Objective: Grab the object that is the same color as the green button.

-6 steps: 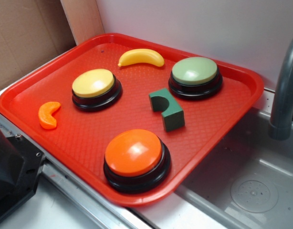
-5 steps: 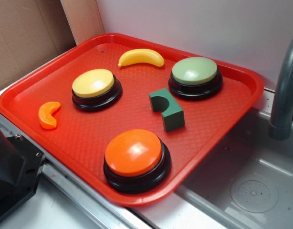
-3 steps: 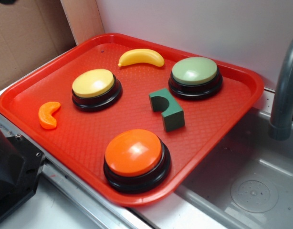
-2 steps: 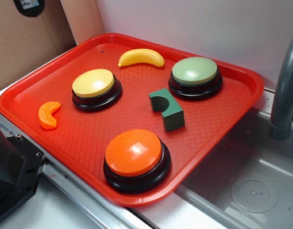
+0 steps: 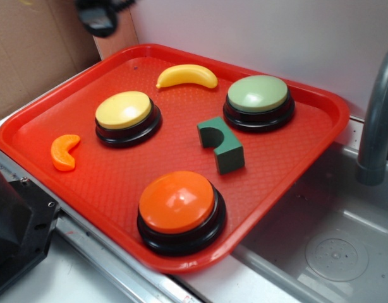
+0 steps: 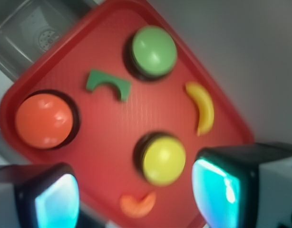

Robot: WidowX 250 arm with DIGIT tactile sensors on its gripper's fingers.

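Since the earlier exterior frames a dark, blurred part of the arm has entered at the top left, above the far corner of the red plastic tray (image 5: 30, 136); nothing on the tray has shifted. The gripper (image 6: 136, 199) hangs high with its pads wide apart and empty, while the small dark green arched block (image 5: 221, 144) lies mid-tray, between the pale sage-green domed button (image 5: 258, 93) and the orange domed button (image 5: 177, 202). Risk: the descent is long, and a misaligned approach could catch a neighbouring dome or tip the block on its arch.
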